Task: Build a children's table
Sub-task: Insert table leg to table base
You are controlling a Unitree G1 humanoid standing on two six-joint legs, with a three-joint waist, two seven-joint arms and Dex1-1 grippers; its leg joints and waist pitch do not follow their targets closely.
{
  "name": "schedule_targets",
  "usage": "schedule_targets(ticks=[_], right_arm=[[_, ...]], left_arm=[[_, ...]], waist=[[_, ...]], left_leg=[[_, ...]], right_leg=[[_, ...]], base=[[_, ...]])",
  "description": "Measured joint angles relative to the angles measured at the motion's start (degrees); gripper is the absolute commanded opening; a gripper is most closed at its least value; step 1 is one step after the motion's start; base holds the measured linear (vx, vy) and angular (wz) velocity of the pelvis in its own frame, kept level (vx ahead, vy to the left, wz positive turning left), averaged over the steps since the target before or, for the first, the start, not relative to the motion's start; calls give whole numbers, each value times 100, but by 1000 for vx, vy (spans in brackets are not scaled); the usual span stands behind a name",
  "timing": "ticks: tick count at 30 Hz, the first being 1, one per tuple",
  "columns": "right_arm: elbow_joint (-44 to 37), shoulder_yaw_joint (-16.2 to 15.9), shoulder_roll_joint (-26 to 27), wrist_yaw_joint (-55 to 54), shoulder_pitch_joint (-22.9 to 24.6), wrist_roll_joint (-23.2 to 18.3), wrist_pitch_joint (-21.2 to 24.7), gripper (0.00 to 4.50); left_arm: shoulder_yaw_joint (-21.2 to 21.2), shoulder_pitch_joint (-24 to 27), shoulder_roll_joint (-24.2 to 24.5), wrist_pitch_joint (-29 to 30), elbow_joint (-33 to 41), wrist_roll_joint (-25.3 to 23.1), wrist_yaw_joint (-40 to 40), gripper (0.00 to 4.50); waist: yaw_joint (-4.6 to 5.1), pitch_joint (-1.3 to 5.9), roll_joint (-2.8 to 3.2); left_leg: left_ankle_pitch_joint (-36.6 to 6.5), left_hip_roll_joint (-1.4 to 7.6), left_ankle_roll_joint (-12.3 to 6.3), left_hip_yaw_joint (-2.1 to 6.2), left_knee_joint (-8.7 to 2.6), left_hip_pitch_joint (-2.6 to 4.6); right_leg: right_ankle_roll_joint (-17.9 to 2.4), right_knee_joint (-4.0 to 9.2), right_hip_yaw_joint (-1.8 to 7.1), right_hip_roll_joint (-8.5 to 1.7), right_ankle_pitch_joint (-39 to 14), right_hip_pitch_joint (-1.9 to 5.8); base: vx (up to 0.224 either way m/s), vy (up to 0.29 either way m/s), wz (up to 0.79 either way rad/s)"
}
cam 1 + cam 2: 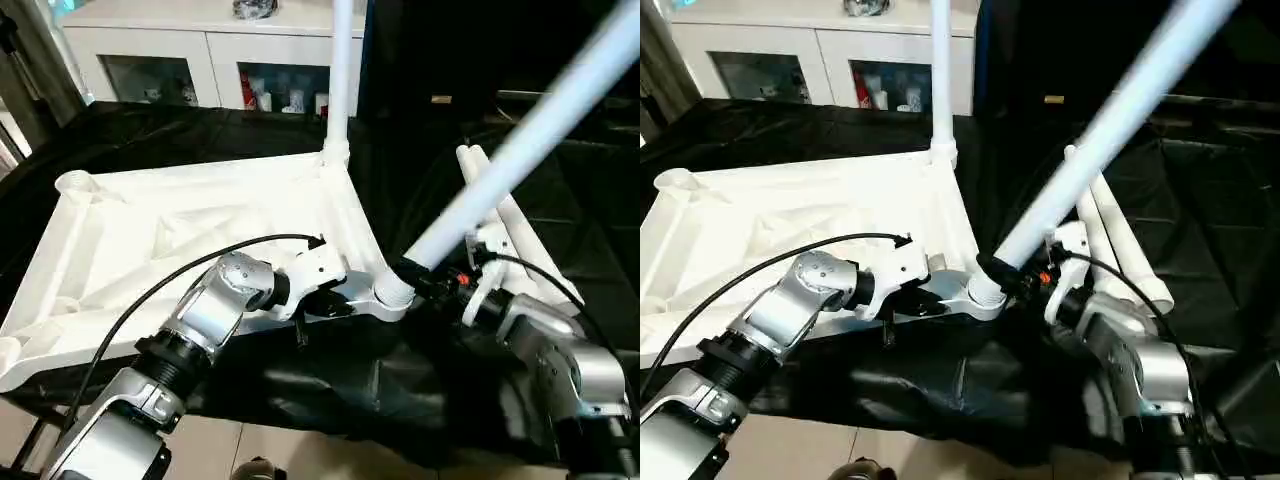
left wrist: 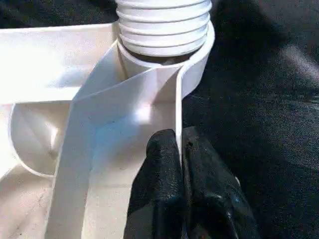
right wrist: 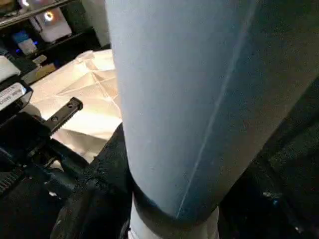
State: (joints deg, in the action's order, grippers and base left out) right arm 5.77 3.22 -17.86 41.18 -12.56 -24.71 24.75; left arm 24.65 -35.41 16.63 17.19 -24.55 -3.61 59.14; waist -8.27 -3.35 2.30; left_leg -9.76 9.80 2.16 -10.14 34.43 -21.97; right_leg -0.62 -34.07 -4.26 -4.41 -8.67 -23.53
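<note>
**A:** White plastic is what I've got: my right claw (image 1: 425, 272) is clamped on 1 leg (image 1: 520, 140) just above its lower end, fingers partway closed round the tube.

**B:** And where is that end?

**A:** At the tabletop's near corner socket (image 1: 392, 296), right below my right claw. The threads (image 2: 163, 22) still stand above the socket's rim, so I judge it not yet fully seated.

**B:** How does the leg run?

**A:** Its long axis slants up and away from my claw toward my right, well off upright. By my reckoning, that lean against the socket's axis is what the next move turns on.

**B:** Your other claw?

**A:** My left claw (image 2: 179, 164) is pinched together on the tabletop's (image 1: 150, 235) thin edge wall, just beside that same socket. Both are close; the right 1 has the leg.

**B:** Count for me.

**A:** 1 tabletop, underside up. 4 legs: 1 standing upright (image 1: 340, 70) in the far corner, 1 in my claw, 2 lying (image 1: 500, 215) on the black cloth (image 1: 120, 130) beyond my right claw. 2 sockets are unfilled.
</note>
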Motion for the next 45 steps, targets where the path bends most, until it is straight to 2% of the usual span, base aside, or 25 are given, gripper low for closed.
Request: schedule_targets(ticks=[7, 14, 19, 23, 29, 37, 45], right_arm=[[-351, -378, -93, -188, 163, 468, -394, 189], [-173, -781, -253, -173, -265, 851, -413, 189], [201, -959, -367, 157, -637, 919, -413, 189], [637, -1060, -473, 588, -952, 936, -530, 189], [1255, -1275, -643, 1273, -1331, 1000, -915, 189], [2008, -1540, -751, 2151, -1842, 1097, -1402, 189], [2191, -1625, -734, 2452, -1926, 1097, -1617, 189]], left_arm=[[14, 0, -11, -2, -38, 0, -3, 0], [13, -1, 26, -2, -49, -50, -97, 0], [12, -1, 79, 0, -49, -54, -118, 0], [13, 0, 107, 1, -49, -59, -65, 0], [46, -1, 140, -1, -24, -57, 36, 0], [117, 5, 327, 66, 162, -51, 300, 0], [123, 95, 460, 236, 398, -37, 419, 0]], waist=[[3, 23, 43], [55, 25, 40], [144, 30, 32], [180, 39, 17], [178, 56, -12], [191, 57, -17], [191, 55, -22]], left_leg=[[0, -1, 0, 2, -2, 2], [1, -2, 0, 2, 2, 13], [1, -2, -1, 2, 3, 14], [1, -2, -1, 2, 4, 15], [0, -1, -2, 2, 3, 14], [-3, 4, -2, 2, -14, 14], [-3, 4, -2, 2, -13, 15]], right_leg=[[4, 5, -1, 0, -3, 3], [5, 9, 0, 0, -3, 12], [5, 9, 0, 0, -3, 13], [5, 10, 0, 0, -3, 16], [5, 10, -1, 0, -3, 17], [0, 7, -12, 0, -6, 13], [1, 8, -12, 0, -7, 14]], base=[[0, 0, 0], [0, 0, 0], [0, 0, 0], [0, 0, 0], [0, 0, 0], [0, 0, 0], [0, 0, 0]])
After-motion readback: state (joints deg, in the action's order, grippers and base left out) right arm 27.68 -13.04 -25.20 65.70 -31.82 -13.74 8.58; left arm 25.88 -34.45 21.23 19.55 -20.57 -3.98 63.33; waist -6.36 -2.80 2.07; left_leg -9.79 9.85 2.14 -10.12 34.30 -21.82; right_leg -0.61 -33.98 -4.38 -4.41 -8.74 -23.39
